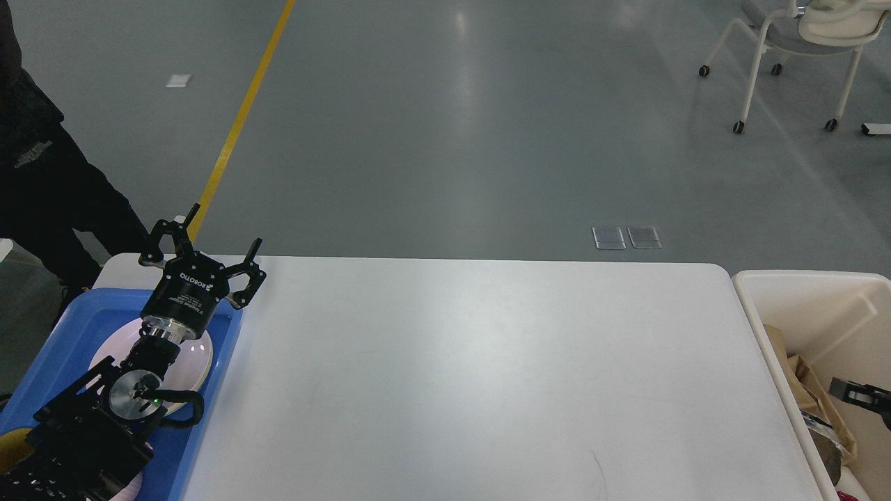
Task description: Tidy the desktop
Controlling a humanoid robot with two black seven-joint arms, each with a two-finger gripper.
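Note:
The desktop (487, 376) is a large white tabletop with rounded corners, and nothing lies on its visible surface. My left gripper (226, 224) is open and empty, held above the far end of the blue tray (76, 313) at the table's left edge. Only a small black part of my right gripper (862, 395) shows at the right edge, over the cream bin (807, 282). Its fingers cannot be told apart.
A white plate (198, 355) lies in the blue tray under my left arm. The cream bin holds crumpled brown paper (800, 376) and a pink scrap (846, 496) at the bottom edge. A person in dark clothes (42, 188) stands far left. A wheeled chair (800, 42) stands far right.

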